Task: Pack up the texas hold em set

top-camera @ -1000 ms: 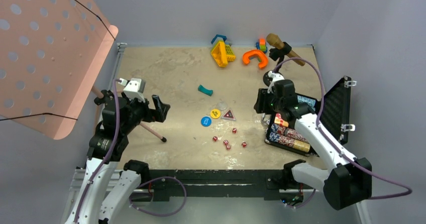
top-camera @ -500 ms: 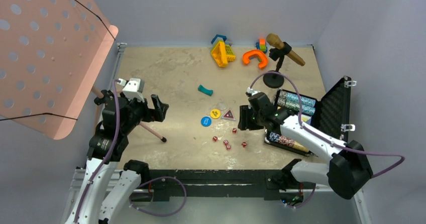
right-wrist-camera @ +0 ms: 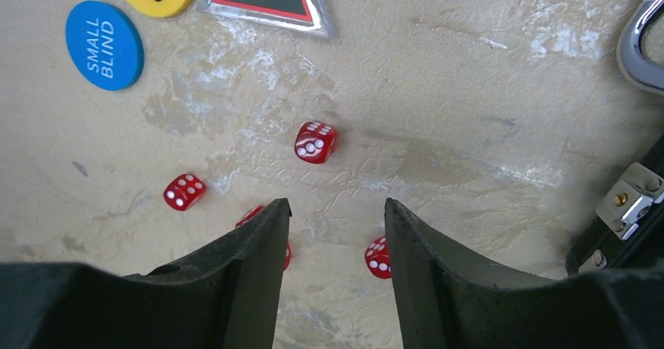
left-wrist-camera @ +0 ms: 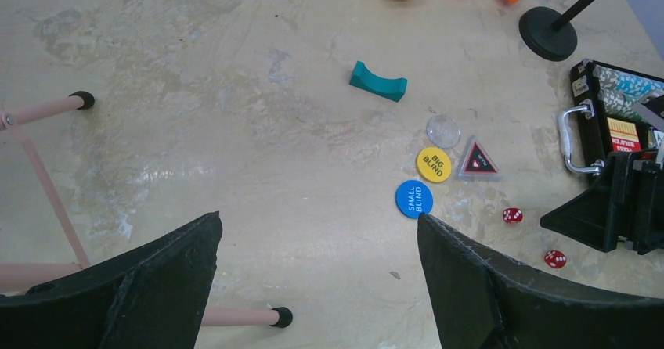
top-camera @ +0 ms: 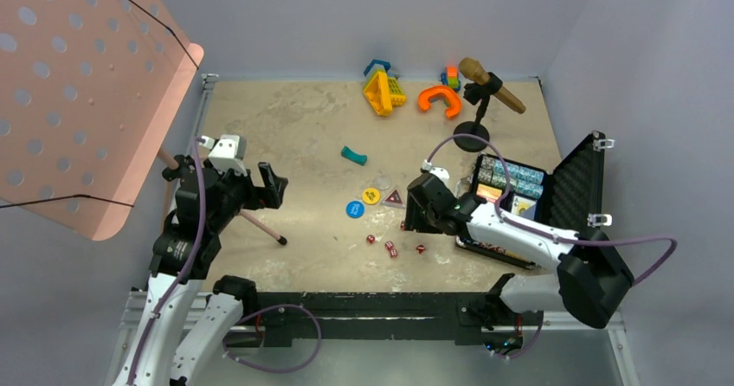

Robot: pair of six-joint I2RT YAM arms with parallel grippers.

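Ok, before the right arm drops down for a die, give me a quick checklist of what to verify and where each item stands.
1. Jaws of the right gripper open: ok.
2. The target die between the jaws: not ok, it lies ahead of the tips.
3. Other dice clear of the jaws: not ok, a second die lies right beside one jaw, and another is half hidden behind the other jaw.
4. The case open to receive: ok, its lid stands up.
5. The left gripper out of the way: ok, it is open and well to the left of the dice.
6. Height above the table: cannot tell.
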